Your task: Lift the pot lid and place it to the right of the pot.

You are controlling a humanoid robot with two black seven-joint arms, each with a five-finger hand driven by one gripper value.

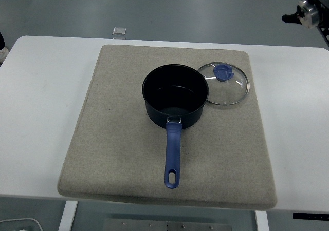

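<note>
Lid down right of pot, rim touching it; arm retreat could nudge it; hand state unseen, cannot tell

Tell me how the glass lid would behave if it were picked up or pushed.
The glass lid looks rigid, and being glass with a metal rim, probably breakable if dropped. It lies flat on the fabric mat, so a push would likely drag rather than slide freely. The blue knob seems the only easy grip; the smooth rim could slip.
</note>
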